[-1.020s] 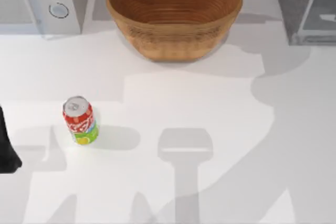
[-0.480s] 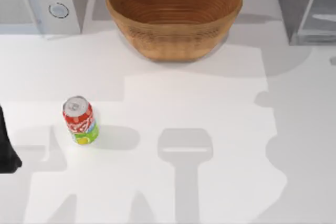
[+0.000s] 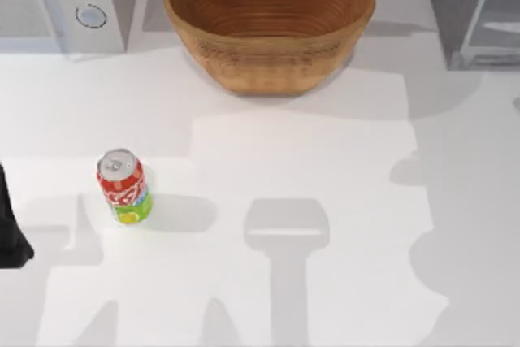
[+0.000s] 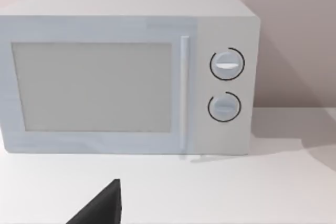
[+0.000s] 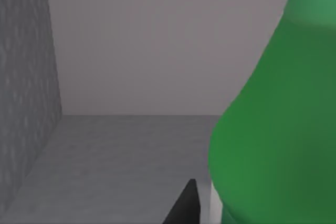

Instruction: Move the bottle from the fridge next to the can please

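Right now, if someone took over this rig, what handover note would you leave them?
Left arm: parked at the table's left edge.
Right gripper: inside the fridge, close beside the bottle; grip not confirmed.
Can: upright on the table's left side, untouched.
Done: reach into the fridge.
Left: secure the bottle, bring it out, stand it next to the can.

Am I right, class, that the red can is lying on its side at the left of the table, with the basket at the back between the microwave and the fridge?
Not quite. The can stands upright, silver top up, as the top view shows. The rest holds: it is at the table's left, and the basket sits at the back between the microwave and the fridge.
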`<action>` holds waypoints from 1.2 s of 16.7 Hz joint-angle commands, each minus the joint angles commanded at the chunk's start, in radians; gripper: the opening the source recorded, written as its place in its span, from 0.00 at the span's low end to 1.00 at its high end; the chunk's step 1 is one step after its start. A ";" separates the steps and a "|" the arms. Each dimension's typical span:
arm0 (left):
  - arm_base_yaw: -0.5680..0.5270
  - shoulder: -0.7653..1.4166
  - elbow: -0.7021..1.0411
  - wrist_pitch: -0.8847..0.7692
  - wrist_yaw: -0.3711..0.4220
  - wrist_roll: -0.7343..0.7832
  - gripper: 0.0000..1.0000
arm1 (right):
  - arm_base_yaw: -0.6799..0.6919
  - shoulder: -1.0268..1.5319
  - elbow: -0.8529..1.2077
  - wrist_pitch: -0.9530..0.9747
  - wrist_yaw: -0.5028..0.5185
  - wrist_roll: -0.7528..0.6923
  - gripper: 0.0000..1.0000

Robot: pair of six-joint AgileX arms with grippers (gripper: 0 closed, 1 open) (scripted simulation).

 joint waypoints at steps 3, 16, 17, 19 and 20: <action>0.000 0.000 0.000 0.000 0.000 0.000 1.00 | 0.062 0.030 0.020 0.007 0.064 0.009 0.00; 0.000 0.000 0.000 0.000 0.000 0.000 1.00 | 1.098 0.283 0.180 -0.032 1.059 0.119 0.00; 0.000 0.000 0.000 0.000 0.000 0.000 1.00 | 1.172 0.291 0.188 -0.041 1.131 0.127 0.00; 0.000 0.000 0.000 0.000 0.000 0.000 1.00 | 1.290 0.299 0.201 -0.057 1.247 0.140 0.00; 0.000 0.000 0.000 0.000 0.000 0.000 1.00 | 1.332 0.301 0.205 -0.064 1.288 0.145 0.00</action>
